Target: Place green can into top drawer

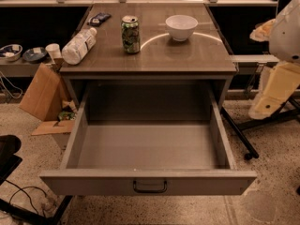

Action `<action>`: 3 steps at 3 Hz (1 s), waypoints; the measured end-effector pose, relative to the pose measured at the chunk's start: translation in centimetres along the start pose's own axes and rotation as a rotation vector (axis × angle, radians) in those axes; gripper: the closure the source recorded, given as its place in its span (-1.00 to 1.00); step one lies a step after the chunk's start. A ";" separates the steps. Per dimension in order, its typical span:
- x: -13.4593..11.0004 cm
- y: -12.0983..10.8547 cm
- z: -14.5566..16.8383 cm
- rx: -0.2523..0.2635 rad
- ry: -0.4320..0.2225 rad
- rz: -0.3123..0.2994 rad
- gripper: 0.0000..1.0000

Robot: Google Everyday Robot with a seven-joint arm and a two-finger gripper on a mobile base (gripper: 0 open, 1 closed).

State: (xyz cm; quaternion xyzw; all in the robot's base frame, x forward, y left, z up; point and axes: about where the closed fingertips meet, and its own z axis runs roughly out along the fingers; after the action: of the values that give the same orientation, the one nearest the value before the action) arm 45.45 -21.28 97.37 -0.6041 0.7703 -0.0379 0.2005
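Four things are sitting on the grey-brown tabletop (154,62): the green can (131,34), a white bowl (181,27), a clear plastic bottle (78,46) and a small dark flat object (99,18). The green can is standing upright near the middle of the top, toward the front, its silver lid and pull tab facing up; its green-and-white pattern is showing, but no brand or lettering on it is coming through legibly. The bowl is resting well to one side of the can and the bottle is lying on its side near the opposite edge, its pale label also giving no readable words. Below, the top drawer (147,146) is hanging pulled far out, its grey inside lying bare and its dark handle (150,186) sitting at the centre of the front panel. The gripper (273,95) is hanging off the table at the picture's right edge, under the white arm (286,29), well apart from the can and holding nothing visible; it is fully open. A cardboard box (40,97) is leaning on the speckled floor (262,205) beside the table.
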 end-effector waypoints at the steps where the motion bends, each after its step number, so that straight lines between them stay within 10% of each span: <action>1: -3.4 -6.4 2.8 0.121 -0.223 -0.038 -1.00; 3: -10.7 -14.3 6.5 0.152 -0.591 0.003 -1.00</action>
State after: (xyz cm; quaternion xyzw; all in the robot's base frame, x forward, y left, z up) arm 62.85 -13.80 98.56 -0.5710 0.6744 0.0823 0.4608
